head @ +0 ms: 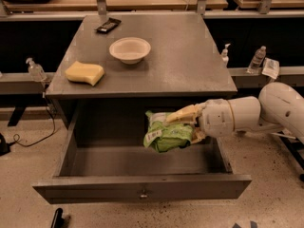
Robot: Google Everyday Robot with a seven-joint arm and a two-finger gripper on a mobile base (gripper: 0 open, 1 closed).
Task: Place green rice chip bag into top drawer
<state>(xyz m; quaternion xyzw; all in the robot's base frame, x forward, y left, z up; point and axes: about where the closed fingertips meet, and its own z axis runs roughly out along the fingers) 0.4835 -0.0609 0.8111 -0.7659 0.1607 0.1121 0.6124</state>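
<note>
The green rice chip bag (167,134) is crumpled and bright green, held in my gripper (186,126) above the inside of the open top drawer (142,188). The gripper reaches in from the right on a white arm and its cream fingers (183,114) are shut on the bag's right side. The bag hangs just below the cabinet top's front edge, above the drawer floor at its right half. The drawer is pulled far out, with a flat grey front and a small round lock in the middle.
On the grey cabinet top (190,65) stand a white bowl (129,49), a yellow sponge (84,73) at the left and a dark flat item (108,25) at the back. Bottles (258,58) stand on side ledges. The white arm (266,110) crosses the right side.
</note>
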